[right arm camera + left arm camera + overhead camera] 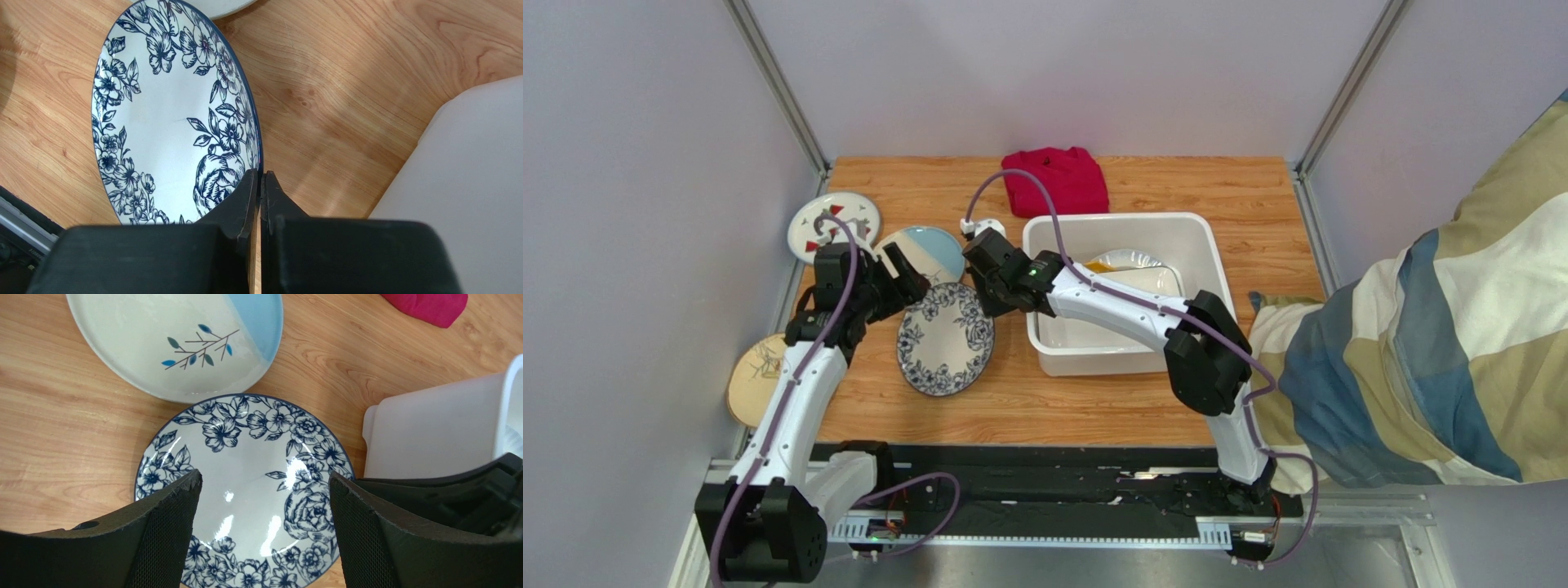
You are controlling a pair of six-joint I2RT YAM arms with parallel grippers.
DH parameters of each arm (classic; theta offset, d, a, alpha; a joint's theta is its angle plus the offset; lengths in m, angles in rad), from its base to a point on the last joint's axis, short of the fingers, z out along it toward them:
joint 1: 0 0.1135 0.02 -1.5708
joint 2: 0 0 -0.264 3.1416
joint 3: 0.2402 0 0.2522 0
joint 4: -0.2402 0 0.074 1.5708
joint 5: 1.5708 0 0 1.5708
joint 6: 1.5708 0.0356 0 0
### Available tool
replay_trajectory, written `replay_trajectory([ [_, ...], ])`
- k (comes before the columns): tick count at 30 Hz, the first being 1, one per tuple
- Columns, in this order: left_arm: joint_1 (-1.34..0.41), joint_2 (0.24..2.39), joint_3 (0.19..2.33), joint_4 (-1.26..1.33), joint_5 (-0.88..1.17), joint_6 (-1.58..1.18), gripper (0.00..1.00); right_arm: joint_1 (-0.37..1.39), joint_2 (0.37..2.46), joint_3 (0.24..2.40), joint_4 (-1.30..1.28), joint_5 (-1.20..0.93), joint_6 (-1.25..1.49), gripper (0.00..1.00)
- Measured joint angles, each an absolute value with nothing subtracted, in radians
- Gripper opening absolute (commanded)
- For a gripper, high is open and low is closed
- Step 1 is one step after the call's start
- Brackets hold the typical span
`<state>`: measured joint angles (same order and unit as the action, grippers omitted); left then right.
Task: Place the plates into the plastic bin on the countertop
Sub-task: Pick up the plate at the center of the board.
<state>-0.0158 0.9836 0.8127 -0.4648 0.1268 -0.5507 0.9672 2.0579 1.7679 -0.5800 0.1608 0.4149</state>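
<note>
Only the right wrist view shows the right gripper (260,179) pinched nearly closed on the rim of the floral plate (166,116). The left gripper (264,481) gapes wide and empty above that plate, which sits on the countertop (1210,184) beside the bin (1120,219).

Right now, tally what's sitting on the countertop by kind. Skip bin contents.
Plates: 4 (red-print plate, cream-and-blue plate, blue floral plate, tan plate)
Plastic bin: 1
Red cloth: 1
Total: 6
</note>
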Motion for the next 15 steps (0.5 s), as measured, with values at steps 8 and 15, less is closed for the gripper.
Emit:
replay_trajectory([
  [8,-0.016,1.013,0.638,-0.354,0.096,-0.606,0.81,0.963,2.041,1.764,-0.593,0.183,0.392,0.0],
  [15,-0.016,1.039,0.532,-0.318,-0.006,-0.659,0.8,0.958,2.041,1.745,-0.573,0.18,0.393,0.0],
])
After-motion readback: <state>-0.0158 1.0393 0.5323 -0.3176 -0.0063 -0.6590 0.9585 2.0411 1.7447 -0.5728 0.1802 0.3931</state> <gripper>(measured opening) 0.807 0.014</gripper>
